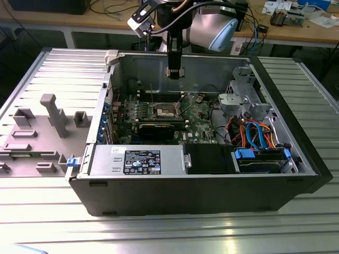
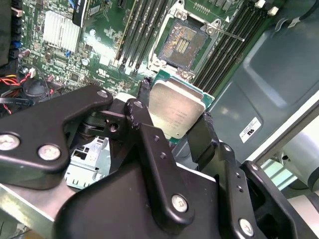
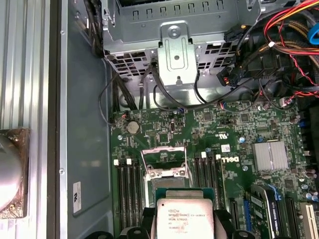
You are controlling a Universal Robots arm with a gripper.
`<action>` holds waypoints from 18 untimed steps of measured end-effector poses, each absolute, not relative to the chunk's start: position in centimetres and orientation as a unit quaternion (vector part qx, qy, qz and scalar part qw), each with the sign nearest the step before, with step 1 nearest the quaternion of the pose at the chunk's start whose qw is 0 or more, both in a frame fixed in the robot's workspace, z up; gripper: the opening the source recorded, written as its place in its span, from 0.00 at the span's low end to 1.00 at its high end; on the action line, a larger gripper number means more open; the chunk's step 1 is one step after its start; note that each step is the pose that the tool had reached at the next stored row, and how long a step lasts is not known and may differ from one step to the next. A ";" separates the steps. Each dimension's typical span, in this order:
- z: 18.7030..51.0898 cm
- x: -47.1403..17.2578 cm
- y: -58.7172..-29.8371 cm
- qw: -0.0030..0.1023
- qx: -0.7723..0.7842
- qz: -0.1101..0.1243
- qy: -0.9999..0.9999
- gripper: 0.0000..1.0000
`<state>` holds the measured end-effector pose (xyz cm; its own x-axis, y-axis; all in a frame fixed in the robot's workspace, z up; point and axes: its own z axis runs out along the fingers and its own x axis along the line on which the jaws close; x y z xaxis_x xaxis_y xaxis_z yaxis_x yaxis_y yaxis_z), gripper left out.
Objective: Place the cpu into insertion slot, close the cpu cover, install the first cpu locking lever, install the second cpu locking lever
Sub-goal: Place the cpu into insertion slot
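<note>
the gripper [image 1: 175,72] hangs inside the open computer case [image 1: 185,197], above the green board. its two black fingers [image 2: 149,142] are clamped on the cpu [image 2: 174,112], pressing two opposite edges of the chip. this leaves the silver-grey top bare and, it seems, the contact side free of any touch. the chip is held flat and roughly level, with its metal top facing up toward both wrist cameras. a level chip looks like the sensible way to meet a socket that takes it from straight above.

the insertion slot [image 2: 182,42] lies open on the board, its dark centre with fine contacts uncovered. the cpu is clear of it, up in the air and a little to one side, touching nothing but the fingers.

in the first wrist view the cpu cover [image 3: 167,173] stands tilted up on its hinge, and bare board shows through its square window. raised like this, it leaves the way down to the socket free.

a thin locking lever [image 2: 224,34] lies swung out beside the slot's rim, towards the long black memory slots [image 2: 139,30], apparently released so the cover can stand open. judging by this, placing the chip is the step in hand, and no cover or lever work is done yet.
</note>
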<state>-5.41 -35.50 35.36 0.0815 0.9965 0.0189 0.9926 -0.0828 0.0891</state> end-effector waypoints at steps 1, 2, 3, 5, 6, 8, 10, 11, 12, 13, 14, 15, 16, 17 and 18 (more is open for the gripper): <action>35.4 -5.4 -35.5 0.026 0.735 0.037 0.677 0.55; 35.4 -5.4 -35.5 0.026 0.735 0.037 0.677 0.55; 35.4 -5.4 -35.5 0.026 0.735 0.037 0.677 0.55; 35.4 -5.4 -35.5 0.026 0.735 0.037 0.677 0.55; 35.4 -5.4 -35.5 0.026 0.735 0.037 0.677 0.55; 35.4 -5.4 -35.5 0.026 0.735 0.037 0.677 0.55; 35.4 -5.4 -35.5 0.026 0.735 0.037 0.677 0.55; 35.3 -5.5 -35.5 0.026 0.735 0.037 0.677 0.55; 35.3 -5.5 -35.5 0.026 0.735 0.037 0.677 0.55; 35.1 -5.7 -35.5 0.025 0.733 0.038 0.679 0.55; 35.0 -5.9 -35.5 0.025 0.731 0.039 0.681 0.55; 34.8 -6.0 -35.5 0.025 0.730 0.039 0.682 0.55; 34.7 -6.1 -35.5 0.025 0.729 0.039 0.683 0.55; 34.6 -6.2 -35.5 0.025 0.729 0.039 0.683 0.55; 34.3 -6.2 -35.5 0.025 0.729 0.039 0.683 0.55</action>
<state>-6.25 -35.47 34.34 0.0636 0.9977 0.0229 0.9939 -0.0654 0.0887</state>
